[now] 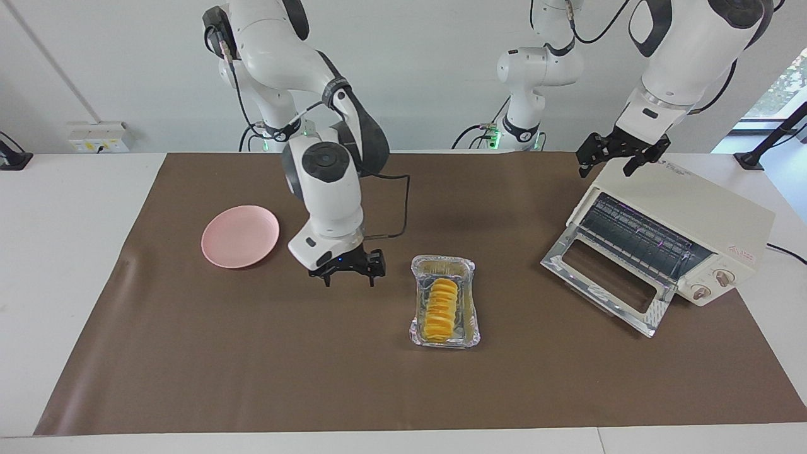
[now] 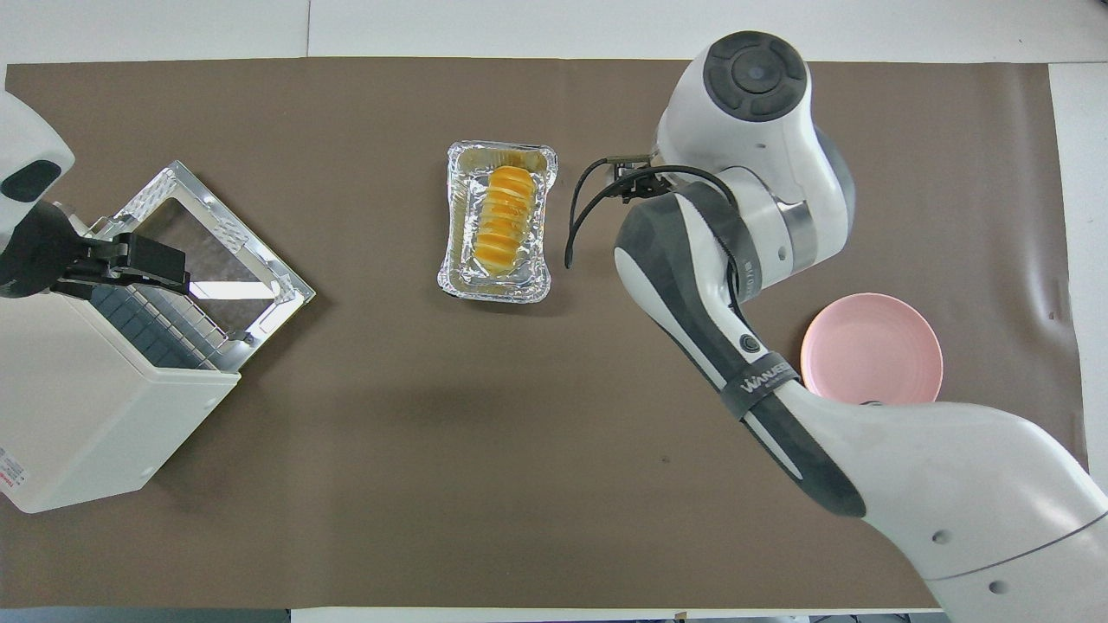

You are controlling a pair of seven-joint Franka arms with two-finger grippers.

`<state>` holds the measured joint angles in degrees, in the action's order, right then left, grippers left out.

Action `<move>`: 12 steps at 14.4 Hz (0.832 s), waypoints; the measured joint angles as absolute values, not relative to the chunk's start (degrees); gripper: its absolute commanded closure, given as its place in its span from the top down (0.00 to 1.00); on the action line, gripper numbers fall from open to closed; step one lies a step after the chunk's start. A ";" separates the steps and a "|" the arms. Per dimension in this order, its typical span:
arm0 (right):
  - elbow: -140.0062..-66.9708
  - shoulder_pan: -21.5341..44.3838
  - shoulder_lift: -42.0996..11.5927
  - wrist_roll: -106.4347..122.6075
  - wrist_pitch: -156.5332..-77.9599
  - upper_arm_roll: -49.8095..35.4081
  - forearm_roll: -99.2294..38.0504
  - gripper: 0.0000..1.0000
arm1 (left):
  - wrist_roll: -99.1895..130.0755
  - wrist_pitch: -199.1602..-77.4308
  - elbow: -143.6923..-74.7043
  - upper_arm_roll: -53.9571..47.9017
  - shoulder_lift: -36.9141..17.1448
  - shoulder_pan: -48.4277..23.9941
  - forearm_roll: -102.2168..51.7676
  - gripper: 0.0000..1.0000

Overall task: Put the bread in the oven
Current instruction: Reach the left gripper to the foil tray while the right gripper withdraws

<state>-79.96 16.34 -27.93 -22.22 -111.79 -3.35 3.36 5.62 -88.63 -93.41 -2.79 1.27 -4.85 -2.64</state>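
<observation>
Plate (image 1: pixel 240 236) toward the right arm's end. Right gripper (image 1: pixel 347 279) wide, empty, above the mat between plate and foil tray (image 1: pixel 470 285). Bread (image 1: pixel 441 309) lies in the tray, mid-table. Oven (image 1: pixel 706 217), door down. Left gripper (image 1: pixel 619 163) wide, empty, over the oven's top.

Black band (image 2: pixel 760 385) on the right arm, lower right of the overhead view: "WANJEE…", partly legible. Red marks on the oven (image 1: pixel 744 255): unreadable.
</observation>
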 measured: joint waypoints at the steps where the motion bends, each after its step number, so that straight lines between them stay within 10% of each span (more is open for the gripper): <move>1: -81.38 14.29 -26.15 -19.82 -111.10 -3.36 3.36 1.00 | 5.72 -89.34 -93.33 -3.09 0.88 -5.06 -3.15 1.00; 12: -88.85 1.18 -3.41 -5.26 -89.77 -3.40 3.34 1.00 | 24.82 -102.67 -66.83 -1.44 -34.10 -28.82 -3.64 1.00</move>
